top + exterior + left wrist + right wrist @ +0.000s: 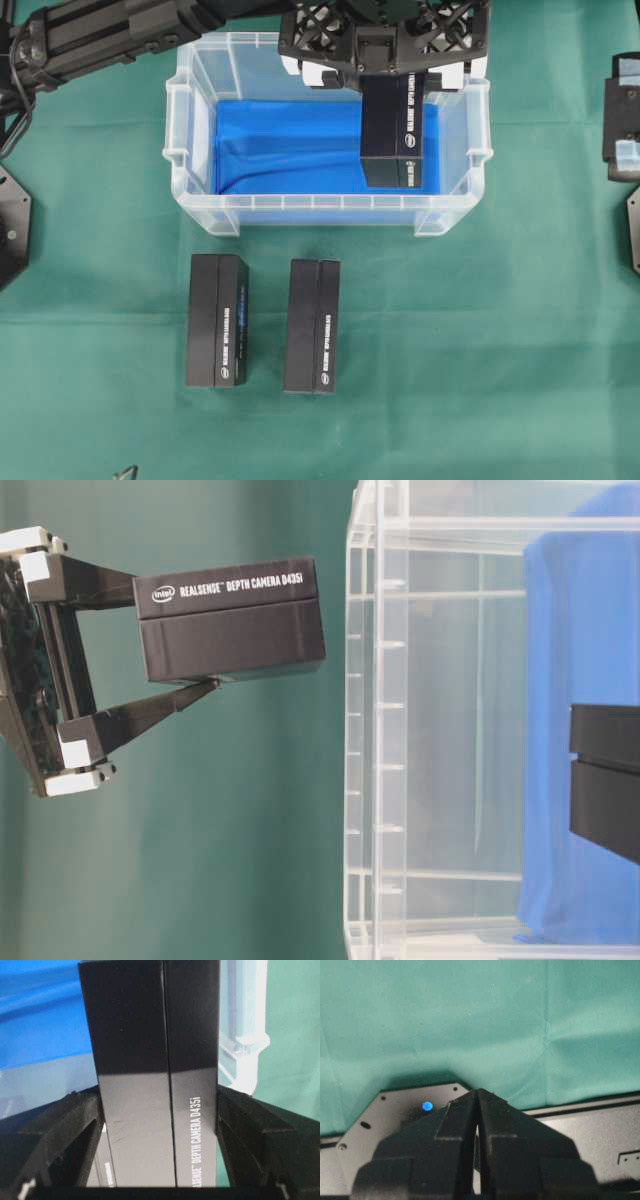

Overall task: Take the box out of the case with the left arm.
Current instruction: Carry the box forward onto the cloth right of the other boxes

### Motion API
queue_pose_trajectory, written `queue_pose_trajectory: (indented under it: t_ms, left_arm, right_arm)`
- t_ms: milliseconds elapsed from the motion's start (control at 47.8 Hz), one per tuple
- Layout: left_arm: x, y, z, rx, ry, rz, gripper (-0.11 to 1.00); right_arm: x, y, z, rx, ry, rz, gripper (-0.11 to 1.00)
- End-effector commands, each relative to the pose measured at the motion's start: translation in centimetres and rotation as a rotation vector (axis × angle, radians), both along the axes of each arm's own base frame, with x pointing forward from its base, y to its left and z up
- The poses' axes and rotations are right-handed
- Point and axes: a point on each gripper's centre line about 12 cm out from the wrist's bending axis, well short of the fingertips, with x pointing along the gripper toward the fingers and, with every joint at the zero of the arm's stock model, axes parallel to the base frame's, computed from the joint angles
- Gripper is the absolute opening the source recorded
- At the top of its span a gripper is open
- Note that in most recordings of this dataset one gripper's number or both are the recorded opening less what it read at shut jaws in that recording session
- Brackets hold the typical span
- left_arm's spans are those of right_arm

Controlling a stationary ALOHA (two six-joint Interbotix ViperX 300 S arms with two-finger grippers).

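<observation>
Black and glossy, the box (393, 128) hangs over the case (190, 130) in the overhead view, grasped by your left end effector (385, 75). At table level it is lifted clear of the rim. Next, carry it clear of the case and lower it onto the green surface (480, 330). The right end effector (478, 1110) is clenched, idle.

case (180, 150) walls hemming, green cloth (480, 350) open

box (392, 130) above case (190, 150), two boxes (217, 320) before it
</observation>
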Motion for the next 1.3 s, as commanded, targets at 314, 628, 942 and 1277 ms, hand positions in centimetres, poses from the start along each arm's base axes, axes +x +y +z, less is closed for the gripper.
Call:
queue_pose_trajectory:
  t_ms: [314,628,942,1277]
  left_arm:
    - [-0.1,-5.7,2.3,-0.018,-0.068,-0.016,0.64]
    - [0.1,-12.3,2.0,-0.062,-0.076,0.009,0.64]
    - [-0.2,-17.8,1.8,-0.107,-0.097,0.034,0.64]
    - [-0.2,-18.2,1.6,-0.08,-0.102,0.051,0.64]
  right_arm:
    - [0.1,0.0,0.3,0.001,-0.015,0.001,0.0]
    - [0.1,0.0,0.3,0.001,-0.017,0.001,0.0]
    - [0.2,0.0,0.3,-0.001,-0.014,0.004,0.0]
    - [0.1,0.0,0.3,-0.002,-0.013,0.002,0.0]
